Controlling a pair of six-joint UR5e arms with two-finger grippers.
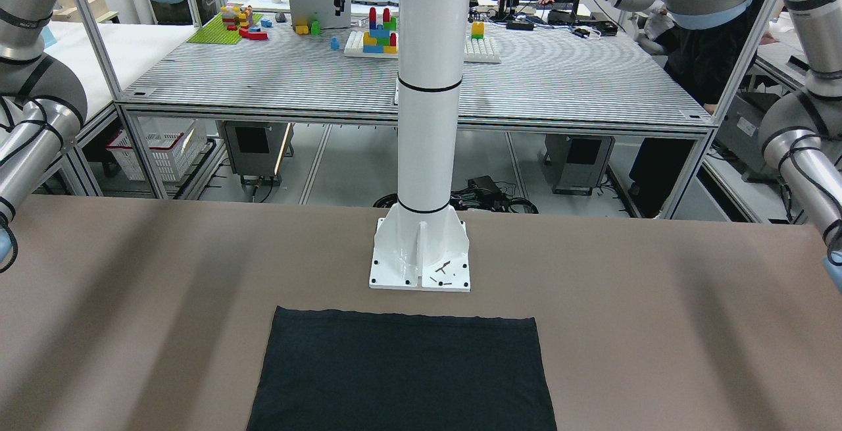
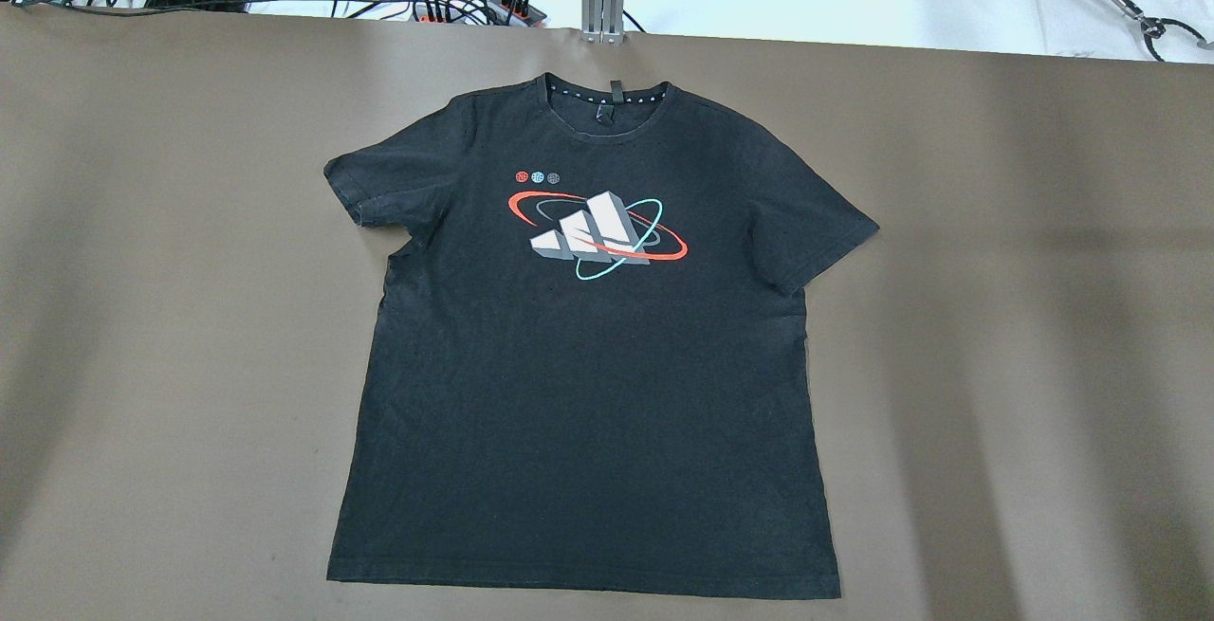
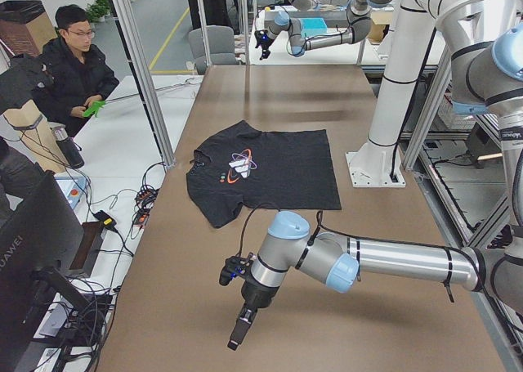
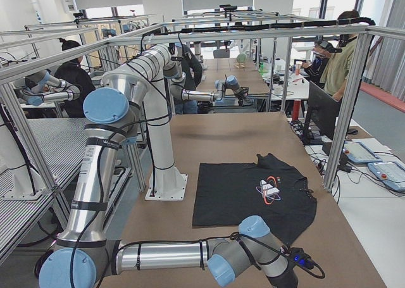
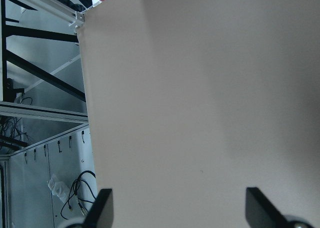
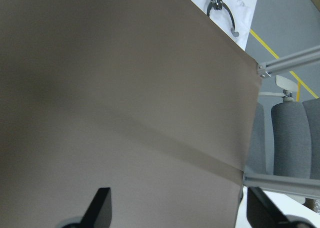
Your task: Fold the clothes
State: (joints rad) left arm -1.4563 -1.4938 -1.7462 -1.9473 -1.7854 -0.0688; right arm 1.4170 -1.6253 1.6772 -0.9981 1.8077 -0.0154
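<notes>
On brown table (image 2: 142,318), flat black T-shirt (image 2: 588,393)

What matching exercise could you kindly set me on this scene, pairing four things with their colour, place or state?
Things:
1. black T-shirt
2. printed logo
3. white pillar
4. left end effector

States:
A. open, above bare table
B. spread flat, unfolded
C. standing upright near the shirt's bottom edge
D. white, red and teal

Pairs: 1-B, 2-D, 3-C, 4-A.
</notes>
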